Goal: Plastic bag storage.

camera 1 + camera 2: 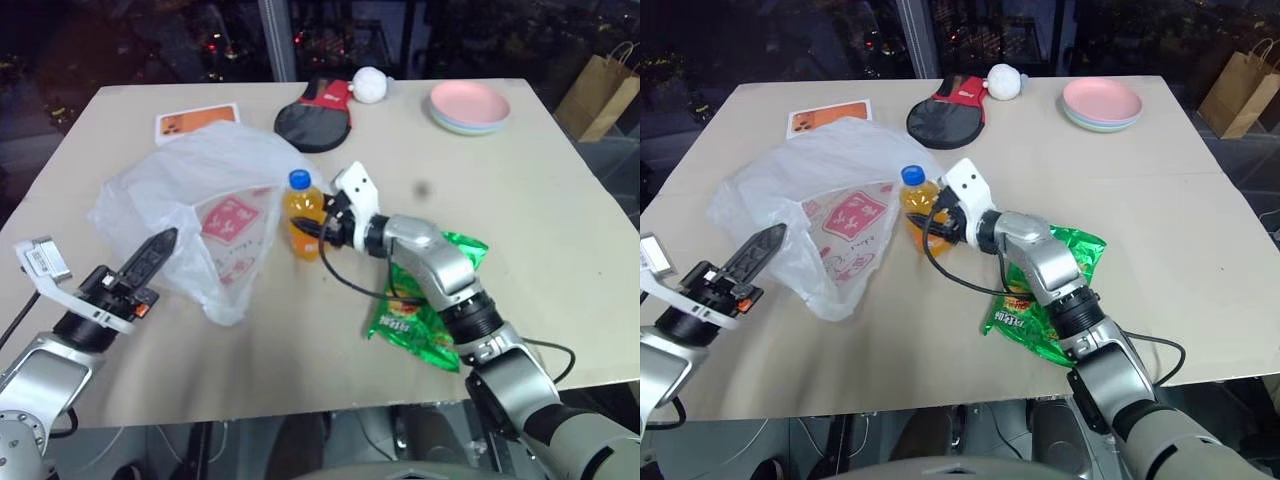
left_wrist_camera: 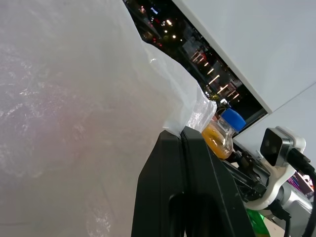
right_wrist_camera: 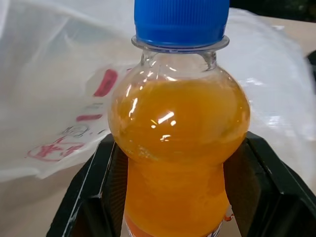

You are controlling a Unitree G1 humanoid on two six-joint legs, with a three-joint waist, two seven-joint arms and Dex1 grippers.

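The plastic bag is seen on the tabletop, at about 10 o'clock from the middle of it, puffed up, with its red print facing the robot. The left claw is pressed together on a fold of the near edge of the bag, so the bag is pinched there and lifted a little. An orange drink bottle is standing upright just beside the bag, at its 3 o'clock side. The right claw is placed around the lower body of this bottle, its fingers on both sides; the bottle is already squeezed between them. From the bottle, the bag lies at 9 o'clock, and the right arm is the nearer one to the bottle. A green snack packet is lying under the right arm
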